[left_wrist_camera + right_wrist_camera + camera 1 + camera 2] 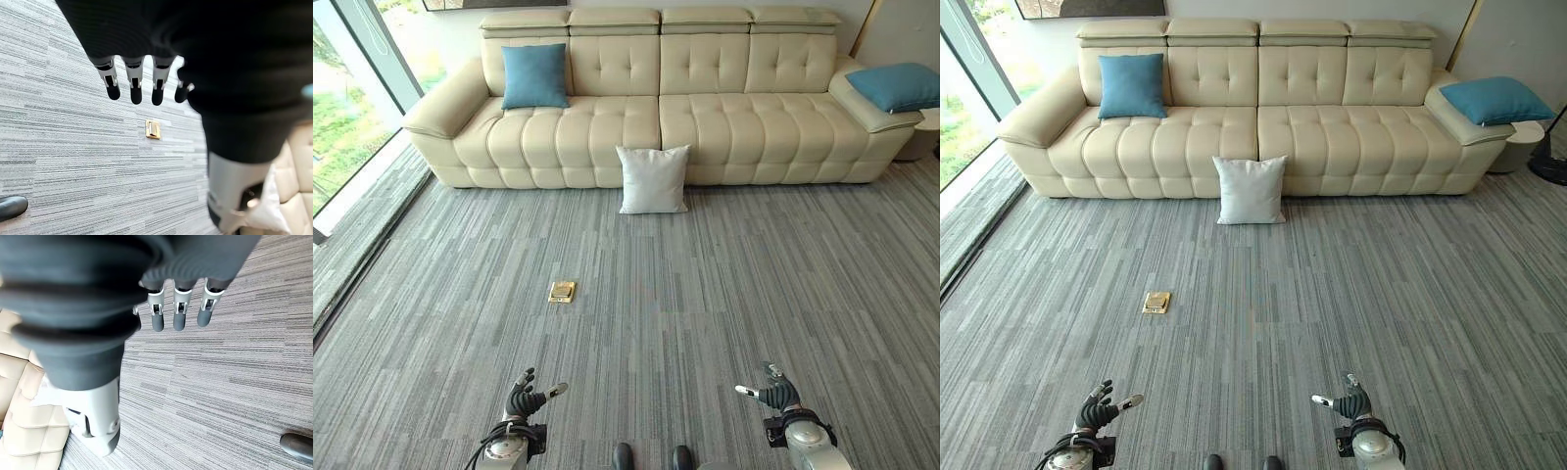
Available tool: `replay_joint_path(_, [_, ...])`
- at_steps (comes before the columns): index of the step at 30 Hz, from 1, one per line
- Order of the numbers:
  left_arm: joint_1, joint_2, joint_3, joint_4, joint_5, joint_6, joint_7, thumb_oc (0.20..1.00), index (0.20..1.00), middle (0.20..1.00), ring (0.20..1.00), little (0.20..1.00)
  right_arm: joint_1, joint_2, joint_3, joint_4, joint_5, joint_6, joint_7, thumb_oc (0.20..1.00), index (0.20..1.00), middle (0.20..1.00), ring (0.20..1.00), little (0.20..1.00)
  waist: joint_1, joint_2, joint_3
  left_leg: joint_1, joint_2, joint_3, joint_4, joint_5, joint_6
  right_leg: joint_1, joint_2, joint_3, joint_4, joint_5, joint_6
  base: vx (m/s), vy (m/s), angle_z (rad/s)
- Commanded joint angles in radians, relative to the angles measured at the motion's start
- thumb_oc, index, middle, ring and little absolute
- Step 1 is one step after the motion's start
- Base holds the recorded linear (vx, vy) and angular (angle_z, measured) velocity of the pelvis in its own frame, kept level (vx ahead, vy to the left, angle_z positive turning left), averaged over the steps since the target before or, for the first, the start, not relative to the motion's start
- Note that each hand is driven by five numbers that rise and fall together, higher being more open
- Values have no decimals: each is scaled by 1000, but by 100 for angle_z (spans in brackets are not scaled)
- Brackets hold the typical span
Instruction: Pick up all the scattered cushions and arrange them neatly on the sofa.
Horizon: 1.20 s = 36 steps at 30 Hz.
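A white cushion (653, 179) stands on the carpet, leaning against the front of the cream sofa (724, 127). One teal cushion (534, 75) sits upright on the sofa's left seat. A second teal cushion (899, 86) lies on the sofa's right armrest. My left hand (523, 399) hovers low at the near left, open and holding nothing. My right hand (777, 393) hangs at the near right, also open, with straight fingers (178, 316) over bare carpet. Both hands are far from the cushions.
A small brass floor socket (562, 291) is set in the grey striped carpet between me and the sofa. A glass wall (352, 108) runs along the left. A round side table (1518, 145) stands past the sofa's right end.
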Motion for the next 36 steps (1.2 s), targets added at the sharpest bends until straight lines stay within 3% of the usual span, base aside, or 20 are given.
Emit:
replay_joint_path(1, [-61,20,-28,27,-18,-20,-7,1000,1000,1000,1000,1000,-53,-13,5,9,20,-19,-8,1000,1000,1000,1000,1000,1,-13,-3,55,83,-6,0,-87,-100,7,-87,11,1,-119,123,0,0,0])
replay_joint_path(20, [-54,-5,-36,93,-63,-15,-24,1000,1000,1000,1000,1000,-64,-31,-7,12,28,-23,-28,1000,1000,1000,1000,1000,5,-7,-10,64,77,-15,0,-96,-95,17,-89,1,1,-122,123,0,0,0])
replay_joint_path(36, [-53,28,-11,9,-64,-11,-2,1000,1000,1000,1000,1000,-70,-54,-13,-71,39,-12,-31,1000,1000,1000,1000,1000,38,-24,59,-20,71,-28,0,-72,-86,-54,-97,-24,1,-103,138,-13,23,4])
